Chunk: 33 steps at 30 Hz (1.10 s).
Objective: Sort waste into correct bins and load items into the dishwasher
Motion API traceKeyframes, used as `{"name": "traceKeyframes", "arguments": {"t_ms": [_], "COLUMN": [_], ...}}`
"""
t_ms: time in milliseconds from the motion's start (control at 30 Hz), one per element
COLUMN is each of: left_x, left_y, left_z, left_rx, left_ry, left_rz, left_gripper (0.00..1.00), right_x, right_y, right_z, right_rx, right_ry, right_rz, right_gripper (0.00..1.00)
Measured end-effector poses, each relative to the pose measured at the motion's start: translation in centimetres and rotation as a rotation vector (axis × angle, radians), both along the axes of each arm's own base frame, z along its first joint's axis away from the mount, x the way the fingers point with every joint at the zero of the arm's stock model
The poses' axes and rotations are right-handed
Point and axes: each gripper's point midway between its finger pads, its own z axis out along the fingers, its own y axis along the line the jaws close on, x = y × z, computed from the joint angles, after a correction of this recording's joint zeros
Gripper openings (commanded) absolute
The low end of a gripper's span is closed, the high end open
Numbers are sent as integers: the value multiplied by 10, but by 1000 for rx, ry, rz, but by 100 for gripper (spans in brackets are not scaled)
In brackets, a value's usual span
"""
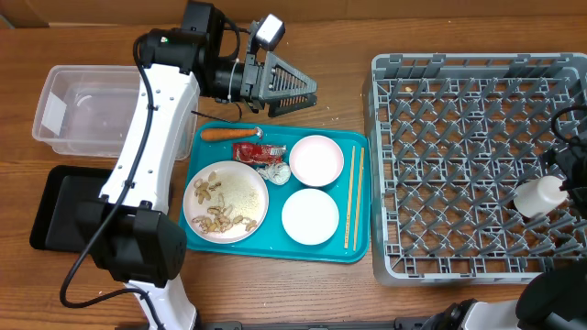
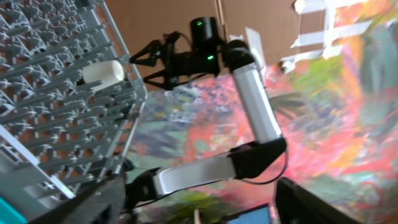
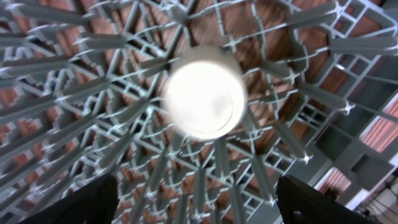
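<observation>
The teal tray (image 1: pixel 358 249) holds the orange carrot (image 1: pixel 229 134), red wrapper (image 1: pixel 248 151), foil ball (image 1: pixel 279 170), a wide plate (image 1: pixel 248 188) with peanut scraps (image 1: pixel 215 218), two small bowls (image 1: pixel 316 159) (image 1: pixel 310 216) and chopsticks (image 1: pixel 353 197). My left gripper (image 1: pixel 307 90) hovers open and empty above the tray's back edge; its jaws (image 2: pixel 199 208) are wide apart. A small white cup (image 1: pixel 539 195) lies in the grey rack (image 1: pixel 459 137). My right gripper (image 1: pixel 564 170) is open just above the cup (image 3: pixel 205 90), jaws (image 3: pixel 199 199) apart.
The clear tub (image 1: pixel 78 110) and the black tray (image 1: pixel 55 206) stand at the far left, behind my left arm. The left wrist view shows the rack (image 2: pixel 56 99), the cup (image 2: pixel 102 73) and the right arm (image 2: pixel 249 81).
</observation>
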Motion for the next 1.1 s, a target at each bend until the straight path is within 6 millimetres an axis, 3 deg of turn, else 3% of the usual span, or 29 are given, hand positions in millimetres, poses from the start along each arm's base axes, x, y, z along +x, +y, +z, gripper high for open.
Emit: {"name": "traceKeyframes", "arguments": {"t_ms": [67, 133, 267, 300, 433, 500, 633, 667, 833, 1000, 1100], "left_x": [-1, 0, -3, -6, -11, -8, 12, 17, 32, 26, 25], "left_y": [-4, -9, -16, -17, -14, -10, 0, 4, 31, 56, 74], "left_z": [-9, -29, -86, -106, -142, -151, -156, -157, -180, -193, -186], "left_rx": [48, 176, 559, 708, 1044, 1180, 1335, 1357, 1463, 1524, 1539], "left_ry": [-23, -48, -103, -133, -204, -258, -351, -353, -271, -161, -90], "left_rz": [1, 12, 42, 52, 98, 141, 278, 307, 357, 343, 381], "left_gripper": [65, 64, 52, 50, 50, 42, 35, 28, 14, 6, 16], "right_x": [9, 21, 44, 49, 52, 49, 43, 43, 34, 33, 32], "right_y": [6, 16, 56, 74, 102, 109, 114, 114, 123, 159, 206], "right_z": [12, 25, 60, 77, 109, 118, 118, 117, 113, 113, 104], "right_rx": [18, 39, 74, 78, 64, 65, 83, 86, 123, 201, 266], "right_ry": [-48, -112, -288, -361, -485, -515, -505, -502, -473, -485, -469], "right_rz": [38, 93, 250, 314, 415, 437, 442, 442, 471, 626, 797], "right_gripper": [85, 86, 91, 91, 92, 92, 92, 91, 87, 81, 75]}}
